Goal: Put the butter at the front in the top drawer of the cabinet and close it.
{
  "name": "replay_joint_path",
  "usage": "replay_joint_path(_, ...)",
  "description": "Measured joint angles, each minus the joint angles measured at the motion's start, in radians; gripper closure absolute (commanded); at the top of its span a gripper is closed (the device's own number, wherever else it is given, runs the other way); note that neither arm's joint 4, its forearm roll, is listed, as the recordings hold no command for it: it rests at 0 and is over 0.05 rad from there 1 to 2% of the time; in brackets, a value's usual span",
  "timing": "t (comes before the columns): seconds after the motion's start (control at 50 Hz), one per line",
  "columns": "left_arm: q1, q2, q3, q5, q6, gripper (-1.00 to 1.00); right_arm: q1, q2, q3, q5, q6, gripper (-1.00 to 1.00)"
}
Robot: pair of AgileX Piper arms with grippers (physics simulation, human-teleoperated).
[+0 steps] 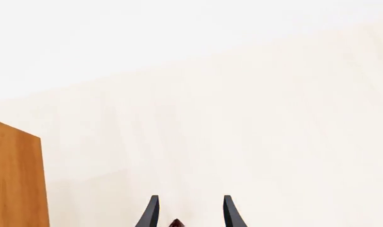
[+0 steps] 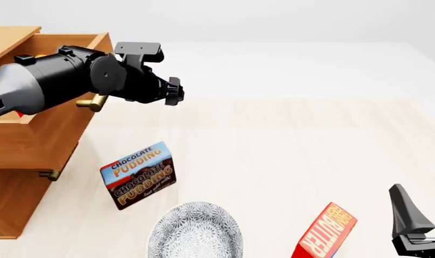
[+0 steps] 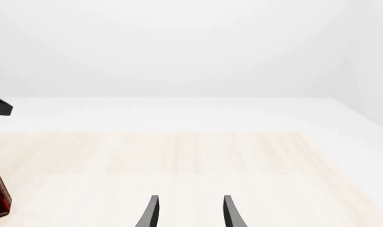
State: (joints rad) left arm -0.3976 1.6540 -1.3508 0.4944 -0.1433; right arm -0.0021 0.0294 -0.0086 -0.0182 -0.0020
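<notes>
Desk [image 2: 289, 140] of pale wood carries everything, and the cabinet [image 2: 23, 145] stands at its left side, honey-brown and by far the biggest thing there. Its top drawer [image 2: 56, 48] is pulled out and open, with the brass bar handle [image 2: 94, 102] showing just under the left arm; a sliver of red shows inside the drawer, too hidden to name. The lower drawer [image 2: 9, 204] is shut. The left arm reaches across the open drawer, its pincer [image 2: 176, 91] pointing away over the bare desk; in the left wrist view the fingers [image 1: 151, 213] stand apart, with a small dark red thing [image 1: 176, 223] low between them that cannot be identified, and no grip can be confirmed. A "Chocolate Pudding" box [image 2: 138, 174] stands tilted just right of the cabinet, and near it at the front edge sits a grey patterned plate [image 2: 195, 231]. The butter [image 2: 325, 234] stands at the front right, leaning, well apart from the cabinet and near the right pincer [image 2: 418, 212], whose fingers [image 3: 152, 213] are apart and hold nothing.
</notes>
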Motion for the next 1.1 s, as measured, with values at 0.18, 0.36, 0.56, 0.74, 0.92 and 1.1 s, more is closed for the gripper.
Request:
replay_joint_path(0.18, 0.035, -0.023, 0.03, -0.008, 0.009, -1.0, 0.0, 0.0, 0.0, 0.0, 0.0, -1.0)
replay_joint_path(0.36, 0.075, -0.056, 0.063, -0.014, 0.016, -1.0, 0.0, 0.0, 0.0, 0.0, 0.0, -1.0)
replay_joint_path(0.56, 0.116, -0.089, 0.093, -0.014, 0.023, -1.0, 0.0, 0.0, 0.0, 0.0, 0.0, -1.0)
replay_joint_path(0.74, 0.151, -0.116, 0.115, -0.011, 0.031, -1.0, 0.0, 0.0, 0.0, 0.0, 0.0, -1.0)
replay_joint_path(0.92, 0.187, -0.148, 0.137, -0.005, 0.039, -1.0, 0.0, 0.0, 0.0, 0.0, 0.0, -1.0)
replay_joint_path(1.1, 0.222, -0.178, 0.157, -0.002, 0.046, -1.0, 0.0, 0.0, 0.0, 0.0, 0.0, -1.0)
